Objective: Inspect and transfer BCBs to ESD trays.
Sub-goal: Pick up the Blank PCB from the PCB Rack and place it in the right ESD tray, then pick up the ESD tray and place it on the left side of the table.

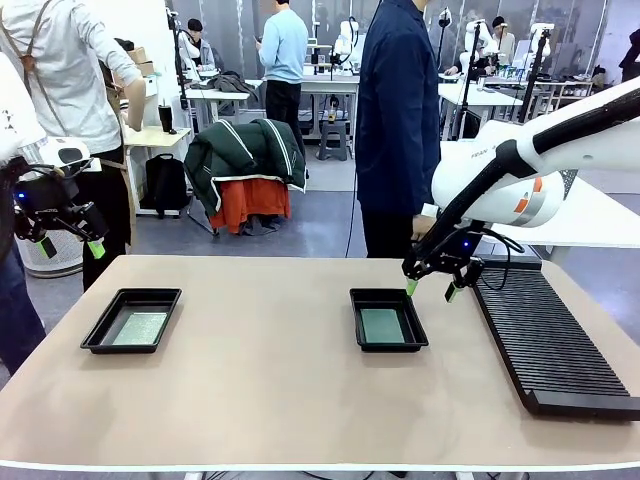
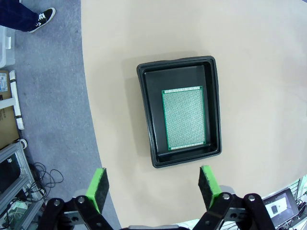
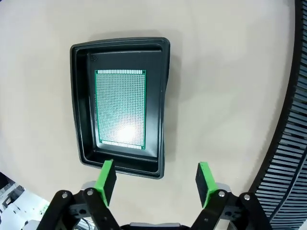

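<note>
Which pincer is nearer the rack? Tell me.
Right. The right pincer hangs open above the table between the middle tray and the rack; the left pincer is far off, past the table's left edge.

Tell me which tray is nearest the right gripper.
The middle tray, beside the black rack. The open right gripper hangs just past its far right corner; the other tray sits at the table's left.

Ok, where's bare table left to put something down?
The widest bare stretch lies between the left tray and the middle tray, plus the whole near edge of the table. A narrow strip runs between the middle tray and the ribbed rack, but the open right claw hovers there. Both trays already hold a board.
</note>
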Tool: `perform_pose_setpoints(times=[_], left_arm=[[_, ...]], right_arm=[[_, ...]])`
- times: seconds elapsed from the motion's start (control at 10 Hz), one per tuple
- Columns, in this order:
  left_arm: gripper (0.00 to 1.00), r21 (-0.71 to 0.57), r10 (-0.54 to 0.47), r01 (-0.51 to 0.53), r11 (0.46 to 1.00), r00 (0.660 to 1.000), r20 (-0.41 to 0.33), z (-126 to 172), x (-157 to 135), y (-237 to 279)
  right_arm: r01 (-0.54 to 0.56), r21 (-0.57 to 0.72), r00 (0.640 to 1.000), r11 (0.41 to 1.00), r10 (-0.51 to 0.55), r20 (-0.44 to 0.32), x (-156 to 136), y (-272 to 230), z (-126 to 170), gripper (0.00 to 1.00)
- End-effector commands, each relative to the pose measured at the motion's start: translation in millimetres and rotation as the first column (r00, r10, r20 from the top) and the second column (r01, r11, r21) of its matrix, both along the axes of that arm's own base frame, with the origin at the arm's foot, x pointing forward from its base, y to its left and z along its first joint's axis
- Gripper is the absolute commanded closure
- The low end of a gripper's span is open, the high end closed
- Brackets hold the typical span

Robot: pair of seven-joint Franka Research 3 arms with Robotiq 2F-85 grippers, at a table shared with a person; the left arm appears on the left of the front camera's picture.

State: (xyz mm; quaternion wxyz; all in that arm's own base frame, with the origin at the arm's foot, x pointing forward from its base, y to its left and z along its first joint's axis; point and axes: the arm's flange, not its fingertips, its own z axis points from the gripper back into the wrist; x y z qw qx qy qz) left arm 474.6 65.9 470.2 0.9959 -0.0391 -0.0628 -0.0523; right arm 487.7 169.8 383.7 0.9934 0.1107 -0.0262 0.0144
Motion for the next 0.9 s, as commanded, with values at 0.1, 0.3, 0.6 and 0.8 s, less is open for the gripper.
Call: perform_pose_setpoints(times=[0.1,0.3,0.6,0.8], left_arm=[[0.00,-0.001,0.003,-0.003,1.000,1.000,0.012,-2.2,-0.4,-0.8],[0.00,-0.001,0.003,-0.003,1.000,1.000,0.012,-2.2,-0.4,-0.8],[0.00,-0.001,0.003,-0.003,1.000,1.000,0.012,-2.2,-0.4,-0.8],[0.00,-0.001,0.003,-0.003,1.000,1.000,0.012,-2.2,-0.4,-0.8]], right_arm=[[0.001,0.003,1.000,1.000,-0.001,-0.004,-1.4,0.9,-1.4,0.11],[0.001,0.003,1.000,1.000,-0.001,-0.004,-1.4,0.9,-1.4,0.11],[0.001,0.003,1.000,1.000,-0.001,-0.004,-1.4,0.9,-1.4,0.11],[0.001,0.003,1.000,1.000,-0.001,-0.004,-1.4,0.9,-1.4,0.11]])
